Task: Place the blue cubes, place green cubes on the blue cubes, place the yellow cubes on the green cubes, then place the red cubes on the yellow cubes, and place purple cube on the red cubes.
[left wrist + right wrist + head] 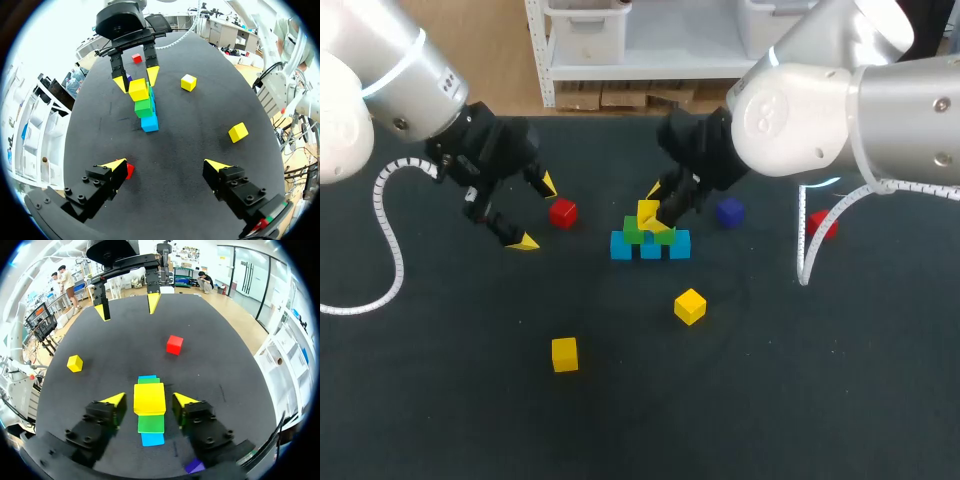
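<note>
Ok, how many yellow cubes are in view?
3. One yellow cube tops the stack at the right gripper; two lie loose on the table. Others may be hidden.

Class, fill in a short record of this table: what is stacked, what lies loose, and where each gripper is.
stack: three blue cubes in a row, two green cubes on them, top yellow cube on those
loose: two yellow cubes, two red cubes, one purple cube
right gripper: around the top yellow cube
left gripper: open, beside one of the red cubes
</note>
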### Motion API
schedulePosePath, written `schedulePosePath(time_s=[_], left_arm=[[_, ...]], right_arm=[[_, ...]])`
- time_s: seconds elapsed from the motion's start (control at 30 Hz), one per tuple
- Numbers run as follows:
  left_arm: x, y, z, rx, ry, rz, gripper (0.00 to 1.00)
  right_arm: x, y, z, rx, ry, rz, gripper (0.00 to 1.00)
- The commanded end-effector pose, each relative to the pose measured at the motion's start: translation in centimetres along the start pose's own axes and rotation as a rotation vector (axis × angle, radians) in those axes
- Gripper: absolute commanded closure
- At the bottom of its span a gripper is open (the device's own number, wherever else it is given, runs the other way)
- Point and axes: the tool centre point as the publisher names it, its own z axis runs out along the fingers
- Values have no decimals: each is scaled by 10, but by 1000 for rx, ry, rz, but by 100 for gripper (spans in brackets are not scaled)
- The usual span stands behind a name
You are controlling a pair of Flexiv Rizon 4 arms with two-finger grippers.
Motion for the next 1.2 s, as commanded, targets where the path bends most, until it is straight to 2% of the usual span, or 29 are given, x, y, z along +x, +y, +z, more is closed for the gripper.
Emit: schedulePosePath(time_s=[0.03,0.2,0.5,0.77,1.0,1.2], left_arm=[[1,0,0,0,-3,3,0],[1,0,0,0,-3,3,0],[1,0,0,0,-3,3,0],[1,0,0,0,-3,3,0],[1,0,0,0,-3,3,0],[1,0,0,0,-3,3,0]], right_arm=[[1,-1,0,-5,-4,0,0],[0,0,-13,2,-9,5,0],[14,20,-77,37,-35,-78,0],[43,51,-118,-79,-46,-291,0],[65,76,-126,-153,-71,-399,0],[80,90,-110,-195,-104,-425,0]])
